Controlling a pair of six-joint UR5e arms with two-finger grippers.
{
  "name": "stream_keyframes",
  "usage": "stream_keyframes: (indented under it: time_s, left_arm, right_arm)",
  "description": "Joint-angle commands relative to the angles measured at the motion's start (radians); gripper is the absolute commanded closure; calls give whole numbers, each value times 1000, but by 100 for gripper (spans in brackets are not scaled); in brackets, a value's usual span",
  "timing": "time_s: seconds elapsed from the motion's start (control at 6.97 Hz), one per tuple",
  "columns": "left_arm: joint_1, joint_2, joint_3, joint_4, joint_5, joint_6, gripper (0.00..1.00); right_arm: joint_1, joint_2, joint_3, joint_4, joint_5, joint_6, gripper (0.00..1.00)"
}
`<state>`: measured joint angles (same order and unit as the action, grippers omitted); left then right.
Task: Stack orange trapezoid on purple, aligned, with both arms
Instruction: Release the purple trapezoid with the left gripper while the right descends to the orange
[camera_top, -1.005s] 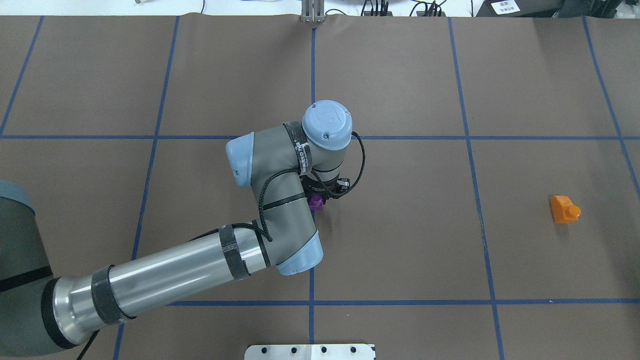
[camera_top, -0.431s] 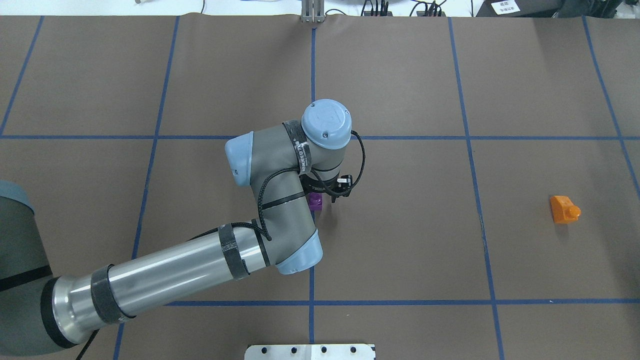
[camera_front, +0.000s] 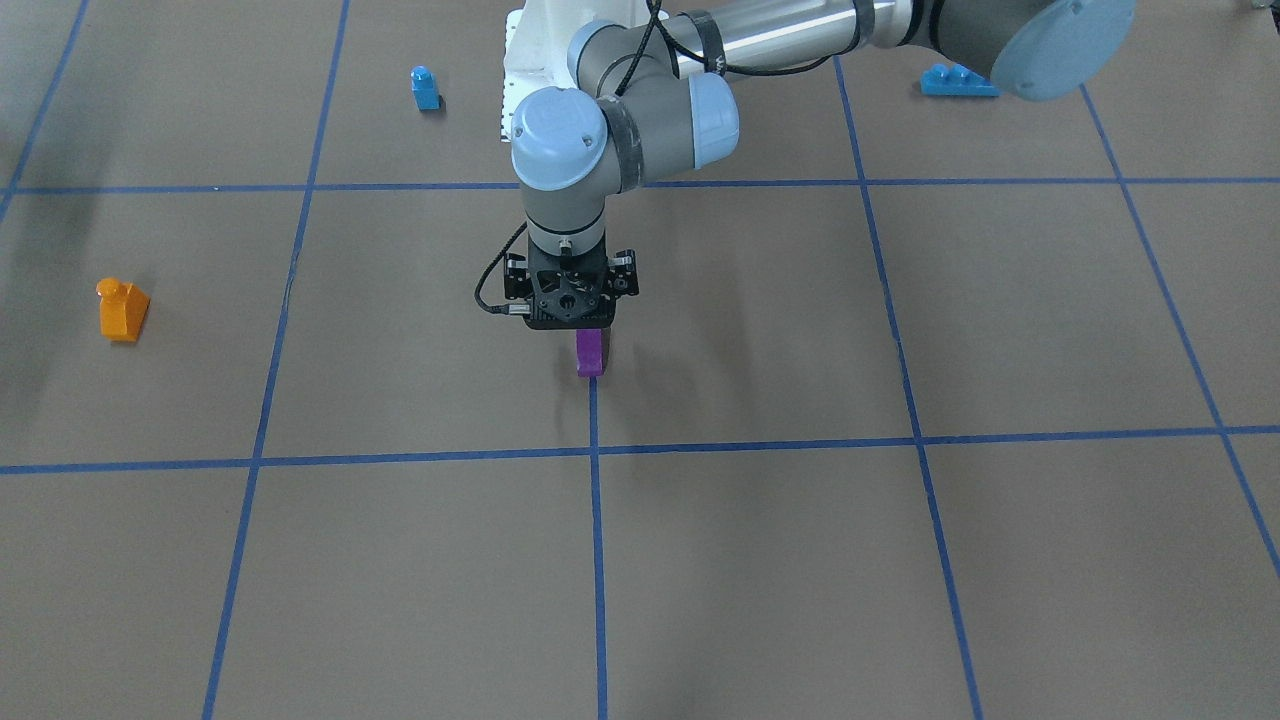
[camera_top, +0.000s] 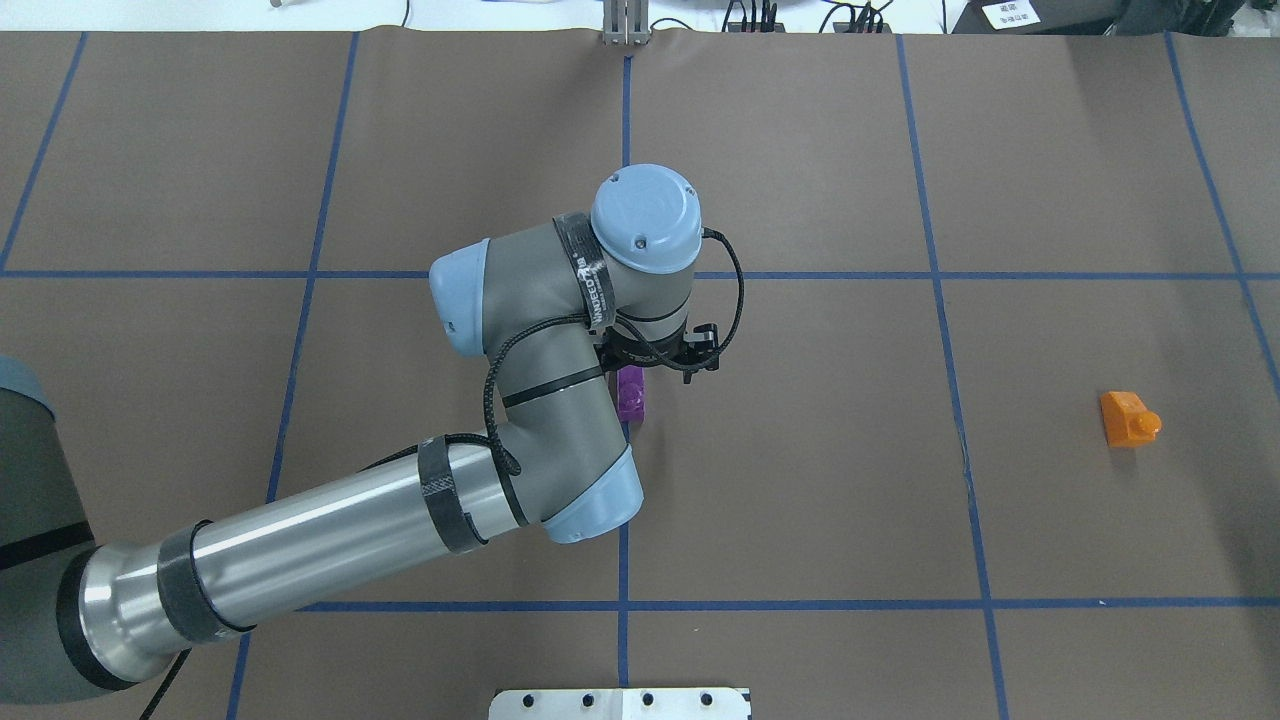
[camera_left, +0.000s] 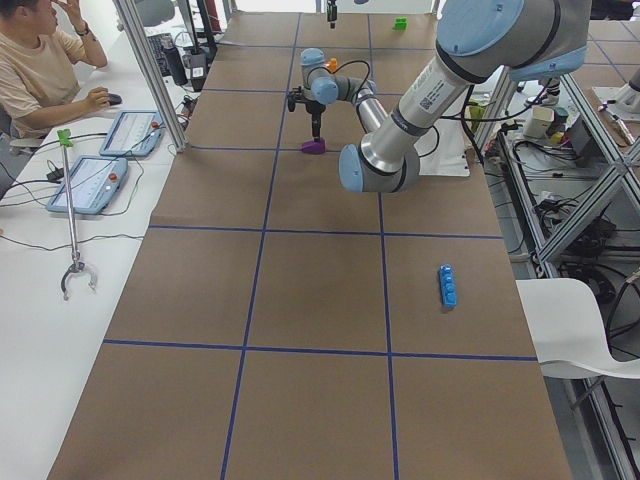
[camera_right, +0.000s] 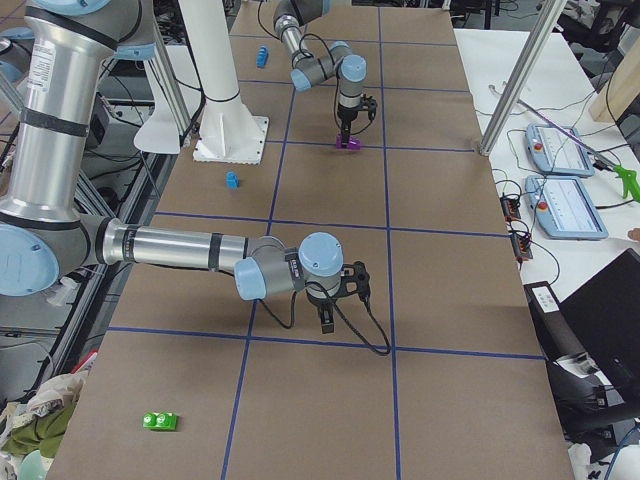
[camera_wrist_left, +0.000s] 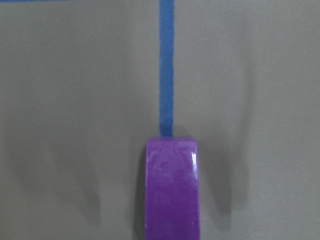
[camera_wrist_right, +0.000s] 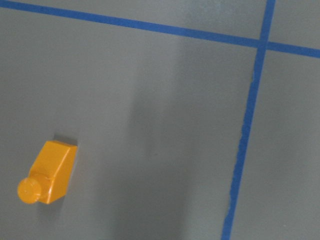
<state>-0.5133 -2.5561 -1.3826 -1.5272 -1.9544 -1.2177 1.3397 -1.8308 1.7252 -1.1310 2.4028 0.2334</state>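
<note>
My left pincer (camera_front: 580, 322) hangs straight over the purple (camera_front: 590, 352), which sits at the middle of the counter (camera_front: 760, 560) on a blue tape line (camera_front: 596, 520). My own wrist hides the fingers from above, but they are open and stand clear of the block. The first hazard is a knock — if they touch it as I draw away, the glossy block could skid or topple, spoiling its seat for the stack.

Well off to my right stands the orange trapezoid (camera_top: 1130, 418), its stud apparently upward. My right pincer (camera_right: 325, 318) looks down on it from well above, with the block low and to one side in its wrist view. Whether that pincer is wide or narrow I cannot tell. A pinch across the sloped face would likely slip, and a twisted pickup would leave the two slopes out of line.

I see nothing between the two blocks, but my left arm (camera_top: 560, 400) covers the purple from above — it must clear out before the right comes in, or the two could knock. Farther out, near my base, sit a small blue block (camera_front: 425, 88) and a long blue brick (camera_front: 958, 80), and a green brick (camera_right: 160, 420) lies toward the right end; none is in the path.
</note>
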Motion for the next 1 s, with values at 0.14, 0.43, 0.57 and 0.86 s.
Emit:
stream_keyframes:
  time_s: [0.14,0.43,0.57,0.86]
  left_arm:
    - [-37,28,-159,134,-18,-5,0]
    - [-37,28,-161,134,-18,-8,0]
    - [-37,28,-159,134,-18,-8,0]
    - [-37,28,-159,134,-18,-14,0]
  right_arm:
    - [-180,1,-9,201,-16,424,0]
    - [-247,34,22,227,-37,538,0]
    - [-254,39,22,227,-39,549,0]
    - [-301,33,17,226,-114,547,0]
